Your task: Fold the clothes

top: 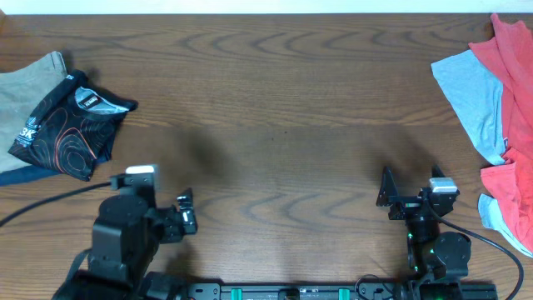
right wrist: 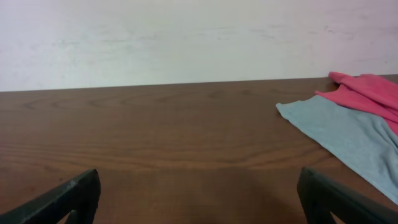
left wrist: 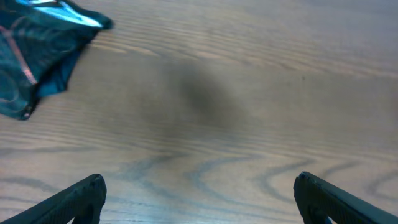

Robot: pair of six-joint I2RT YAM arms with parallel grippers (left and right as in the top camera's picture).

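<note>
A: Entry one, hazards. What do we log?

B: Two, both our own judgement. At the right edge the grey-blue shirt [top: 466, 83] and the red garment [top: 516, 92] overlap, so a pinch at their seam could lift both at once. The black jersey [top: 71, 125] looks slick. A careless nudge, or another piece laid on it, might slide it off its stack or spring its folds.

A: Entry two, the jersey's appearance?

B: Black and shiny, with thin orange-red contour lines, white lettering and a collar label showing. We list it as a compact, slightly skewed packet.

A: Location?

B: Far left of the table [top: 275, 100], resting on a tan garment [top: 29, 79], with a blue garment [top: 17, 175] peeping out below. It is well apart from both arms.

A: Pincers?

B: The left gripper [top: 186, 211] has its fingers spread wide and holds nothing. The right gripper [top: 388, 198] is likewise released and empty. We see only bare wood between each pair.
</note>
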